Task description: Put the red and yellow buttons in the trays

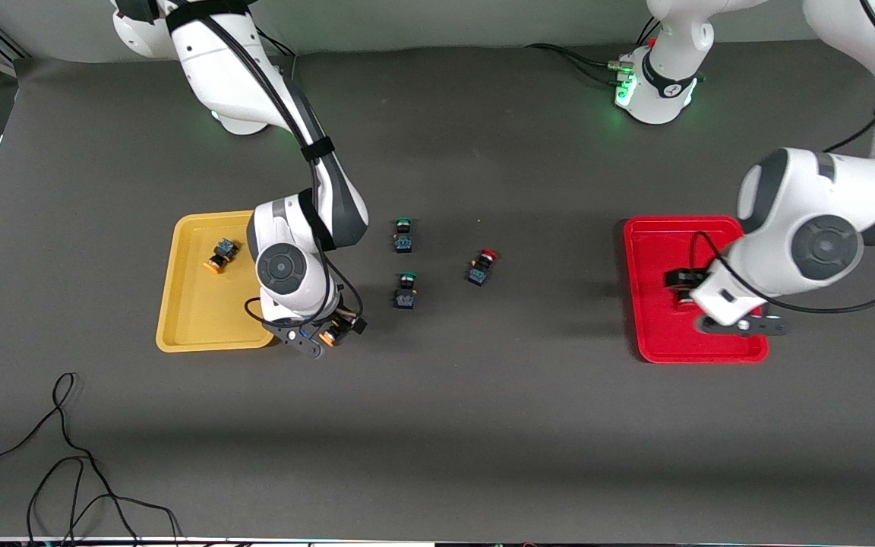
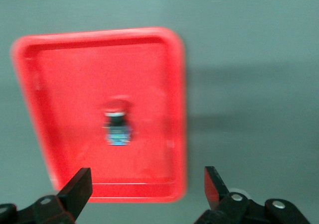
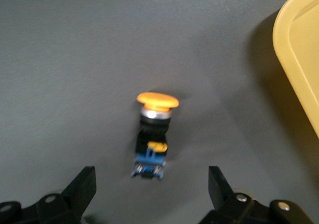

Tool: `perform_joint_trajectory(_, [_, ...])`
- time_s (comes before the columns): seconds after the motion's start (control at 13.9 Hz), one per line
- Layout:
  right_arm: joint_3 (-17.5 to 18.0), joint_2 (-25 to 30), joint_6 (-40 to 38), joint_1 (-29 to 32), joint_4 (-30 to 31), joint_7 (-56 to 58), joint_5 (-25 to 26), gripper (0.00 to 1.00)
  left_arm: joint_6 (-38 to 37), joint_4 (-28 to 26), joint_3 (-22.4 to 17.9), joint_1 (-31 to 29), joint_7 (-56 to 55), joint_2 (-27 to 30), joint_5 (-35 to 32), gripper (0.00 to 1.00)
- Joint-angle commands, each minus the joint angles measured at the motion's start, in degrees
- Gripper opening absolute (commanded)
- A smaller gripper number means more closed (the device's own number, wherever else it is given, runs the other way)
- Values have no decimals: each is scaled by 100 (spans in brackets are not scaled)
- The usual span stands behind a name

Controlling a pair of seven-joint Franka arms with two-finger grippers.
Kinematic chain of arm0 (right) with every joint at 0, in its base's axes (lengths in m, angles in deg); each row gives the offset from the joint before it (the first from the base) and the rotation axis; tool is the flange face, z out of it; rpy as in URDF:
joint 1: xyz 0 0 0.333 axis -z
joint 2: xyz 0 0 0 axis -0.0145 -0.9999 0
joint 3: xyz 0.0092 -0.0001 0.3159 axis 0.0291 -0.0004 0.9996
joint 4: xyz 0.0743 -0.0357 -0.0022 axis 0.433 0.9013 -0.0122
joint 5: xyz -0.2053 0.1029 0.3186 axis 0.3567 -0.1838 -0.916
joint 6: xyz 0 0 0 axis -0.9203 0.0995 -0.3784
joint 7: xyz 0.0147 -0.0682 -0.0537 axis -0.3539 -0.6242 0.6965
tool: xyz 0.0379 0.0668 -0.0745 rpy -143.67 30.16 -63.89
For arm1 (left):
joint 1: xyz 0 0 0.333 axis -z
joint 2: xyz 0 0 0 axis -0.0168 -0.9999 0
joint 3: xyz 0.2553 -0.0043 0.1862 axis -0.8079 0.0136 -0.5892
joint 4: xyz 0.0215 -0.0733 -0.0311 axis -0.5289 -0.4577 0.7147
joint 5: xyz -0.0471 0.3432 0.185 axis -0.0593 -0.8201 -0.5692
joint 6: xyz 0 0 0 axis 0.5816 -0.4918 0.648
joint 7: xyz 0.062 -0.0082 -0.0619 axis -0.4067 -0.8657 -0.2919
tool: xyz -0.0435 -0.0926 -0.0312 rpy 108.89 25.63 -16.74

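A yellow-capped button (image 1: 221, 254) lies in the yellow tray (image 1: 194, 319). A second yellow-capped button (image 1: 339, 329) lies on its side on the table just beside that tray's corner, also in the right wrist view (image 3: 152, 134). My right gripper (image 1: 317, 342) hovers over it, open and empty (image 3: 152, 184). A red-capped button (image 1: 481, 266) lies on the table mid-way between the trays. My left gripper (image 1: 741, 325) is open and empty over the red tray (image 1: 650, 251). The left wrist view (image 2: 147, 186) shows another red-capped button (image 2: 117, 127) lying in that tray (image 2: 174, 109).
Two green-capped buttons (image 1: 403, 234) (image 1: 405, 291) lie on the table between the yellow tray and the loose red button. The yellow tray's rim (image 3: 294, 59) shows beside the right gripper. A black cable (image 1: 65, 456) lies near the front edge.
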Motion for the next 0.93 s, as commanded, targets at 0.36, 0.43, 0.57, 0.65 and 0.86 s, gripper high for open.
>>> perform_joint_trajectory(0.36, [-19, -394, 628, 12, 98, 448, -896, 85, 410, 114, 335, 1239, -960, -380, 336, 100])
perform_joint_trajectory(0.43, [-19, -394, 619, 29, 98, 484, -896, 73, 559, 105, 335, 1458, -969, -451, 345, 100])
perform_joint_trajectory(0.57, [-19, -377, 619, 56, 89, 476, -957, 44, 806, 114, 326, 1828, -969, -626, 336, 100])
perform_joint_trajectory(0.65, [-27, -359, 619, 99, 89, 493, -1210, 29, 938, 114, 326, 1942, -986, -705, 354, 100])
perform_joint_trajectory(0.86, [-106, -193, 331, 126, 37, 511, -1362, 8, 1395, 97, 326, 2372, -1091, -899, 336, 100])
